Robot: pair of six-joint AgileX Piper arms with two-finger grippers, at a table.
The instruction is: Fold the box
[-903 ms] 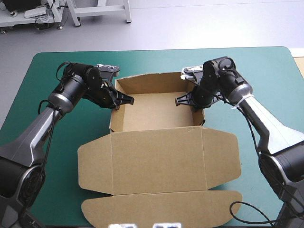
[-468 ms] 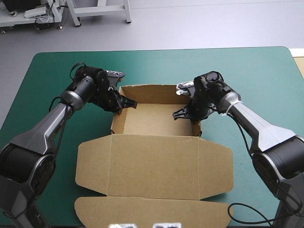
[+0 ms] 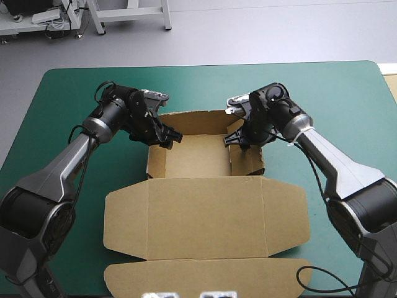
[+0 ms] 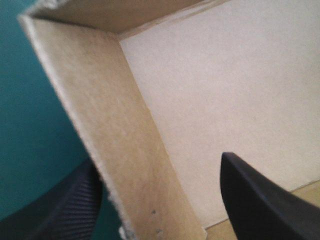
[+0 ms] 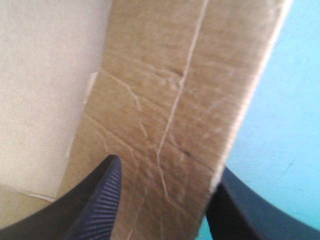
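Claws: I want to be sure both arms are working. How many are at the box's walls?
2. The left claw straddles the left wall of the brown box, and the right claw straddles its right wall. Both are in plain view.

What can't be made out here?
- High view: nearest flap of the box is cut off by the bottom edge.
- High view: the right tool covers the far end of the right wall.
- Left wrist view: left tool straddles the left wall; any contact lies past the frame edge.
- Right wrist view: most of the box lies past the frame edge.
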